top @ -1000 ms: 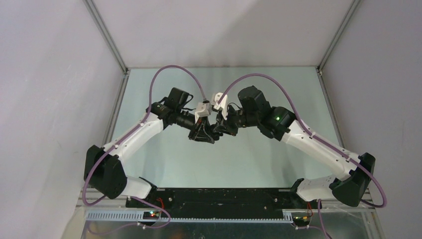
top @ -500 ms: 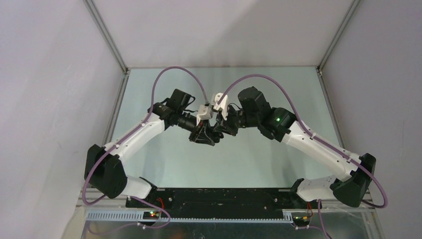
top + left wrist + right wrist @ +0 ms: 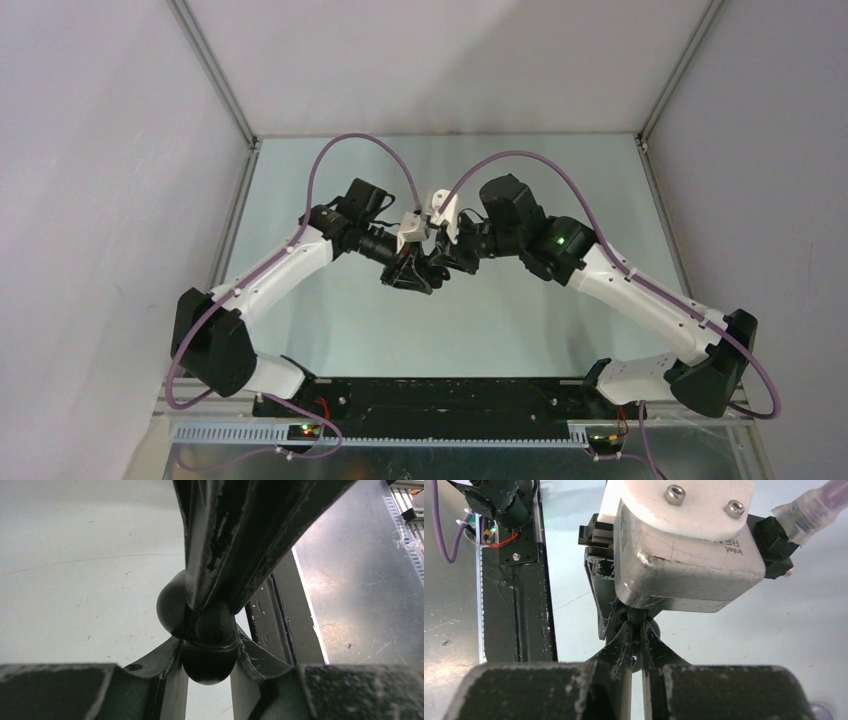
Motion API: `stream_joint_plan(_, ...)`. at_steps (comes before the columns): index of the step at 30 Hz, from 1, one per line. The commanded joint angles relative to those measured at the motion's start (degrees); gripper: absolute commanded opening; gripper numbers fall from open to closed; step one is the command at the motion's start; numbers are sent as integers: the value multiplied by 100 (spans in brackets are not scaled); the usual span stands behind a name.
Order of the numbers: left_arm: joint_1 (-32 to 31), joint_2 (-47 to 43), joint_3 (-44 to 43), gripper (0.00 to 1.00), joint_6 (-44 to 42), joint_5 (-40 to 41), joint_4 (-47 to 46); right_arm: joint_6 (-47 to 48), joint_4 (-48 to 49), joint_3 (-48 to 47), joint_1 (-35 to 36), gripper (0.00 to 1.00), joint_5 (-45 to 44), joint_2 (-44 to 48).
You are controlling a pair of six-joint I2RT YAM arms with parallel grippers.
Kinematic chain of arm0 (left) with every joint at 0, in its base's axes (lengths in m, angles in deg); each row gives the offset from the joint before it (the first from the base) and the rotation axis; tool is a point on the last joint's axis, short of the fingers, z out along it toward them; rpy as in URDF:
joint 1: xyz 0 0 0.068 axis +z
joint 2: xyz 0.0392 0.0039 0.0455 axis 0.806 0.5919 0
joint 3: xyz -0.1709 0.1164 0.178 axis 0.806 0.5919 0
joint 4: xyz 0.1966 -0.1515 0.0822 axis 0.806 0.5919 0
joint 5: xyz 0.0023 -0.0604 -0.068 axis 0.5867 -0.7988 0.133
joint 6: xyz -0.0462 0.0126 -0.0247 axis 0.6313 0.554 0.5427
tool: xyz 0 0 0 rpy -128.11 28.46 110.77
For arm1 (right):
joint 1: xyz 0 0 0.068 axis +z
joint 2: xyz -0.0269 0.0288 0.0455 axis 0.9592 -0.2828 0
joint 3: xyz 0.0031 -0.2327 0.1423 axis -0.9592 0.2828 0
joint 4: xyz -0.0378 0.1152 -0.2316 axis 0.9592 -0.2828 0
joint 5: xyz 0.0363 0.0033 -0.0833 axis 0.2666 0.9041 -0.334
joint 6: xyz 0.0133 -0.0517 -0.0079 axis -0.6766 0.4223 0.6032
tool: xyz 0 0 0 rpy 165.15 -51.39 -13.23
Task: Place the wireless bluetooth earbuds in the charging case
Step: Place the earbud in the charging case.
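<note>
My two grippers meet above the middle of the table. My left gripper (image 3: pixel 410 275) (image 3: pixel 209 647) is shut on a black charging case (image 3: pixel 207 667); its open lid (image 3: pixel 170 607) stands up behind. My right gripper (image 3: pixel 434 267) (image 3: pixel 635 635) comes down from above, its closed fingertips against a small black earbud (image 3: pixel 215 625) (image 3: pixel 636 616) that sits at the mouth of the case. How deep the bud sits I cannot tell. A pale purple rounded thing (image 3: pixel 820 711) lies at the frame's corner, too cut off to name. The other earbuds are out of view.
The left wrist's camera housing (image 3: pixel 684 565) hangs close above my right fingers. The black base rail (image 3: pixel 430 395) (image 3: pixel 526 605) runs along the near edge of the pale green table (image 3: pixel 500 320). Grey walls close in the sides and back.
The left gripper has shifted slightly right, toward the right gripper, so the two sit a little tighter together. Both jaw openings are unchanged.
</note>
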Motion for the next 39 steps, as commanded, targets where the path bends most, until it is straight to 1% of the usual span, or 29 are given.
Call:
stream_joint_plan(1, -52, -38, -243, 0, -141, -61, 5, 222, -49, 20, 5, 10, 230, 307)
stream_joint_plan(10, -44, -88, -264, 0, -75, 34, -30, 334, -171, 23, 3, 10, 287, 381)
stream_joint_plan(22, 22, -243, -239, 0, -66, 97, -55, 366, -239, 19, 12, 10, 453, 217)
stream_joint_plan(39, 75, -338, -207, 0, -55, 110, -88, 324, -179, 25, 58, 10, 128, 13)
